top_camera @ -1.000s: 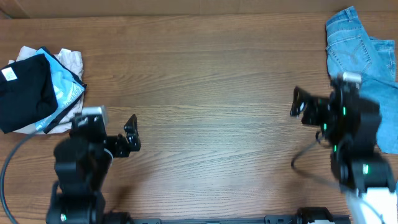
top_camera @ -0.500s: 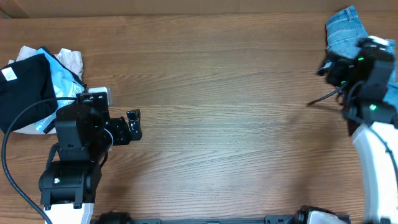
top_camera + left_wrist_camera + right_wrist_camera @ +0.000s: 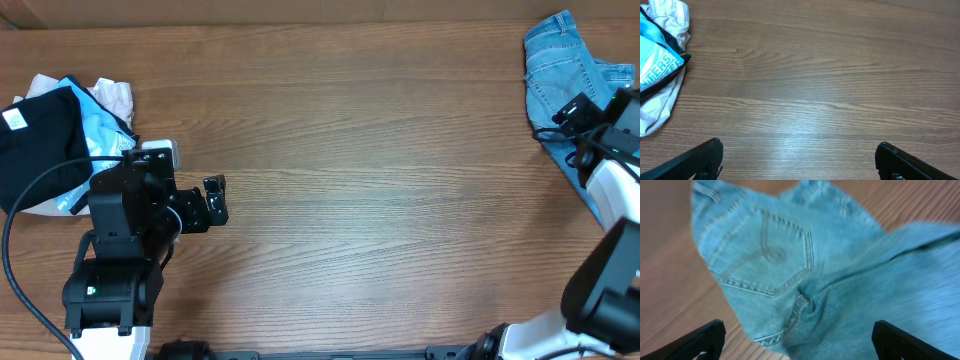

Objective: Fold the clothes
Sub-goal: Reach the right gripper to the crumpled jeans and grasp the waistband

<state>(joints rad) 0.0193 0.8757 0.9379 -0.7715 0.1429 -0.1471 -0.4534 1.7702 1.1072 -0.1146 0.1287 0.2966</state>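
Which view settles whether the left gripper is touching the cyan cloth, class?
Apart. The left wrist view shows bare table between the open left gripper and the cyan cloth at upper left.

One pair of light-blue denim jeans (image 3: 565, 60). One wooden bench (image 3: 380, 150). Three other cloth items, heaped together: one black garment (image 3: 40, 150) bearing one white tag (image 3: 14, 118), one cyan cloth (image 3: 105, 140), one beige cloth (image 3: 115, 97). Two robot arms, the left arm (image 3: 110, 270) and the right arm (image 3: 610, 260). Two tools, one per arm: the left tool (image 3: 216, 199) and the right tool (image 3: 797, 330).
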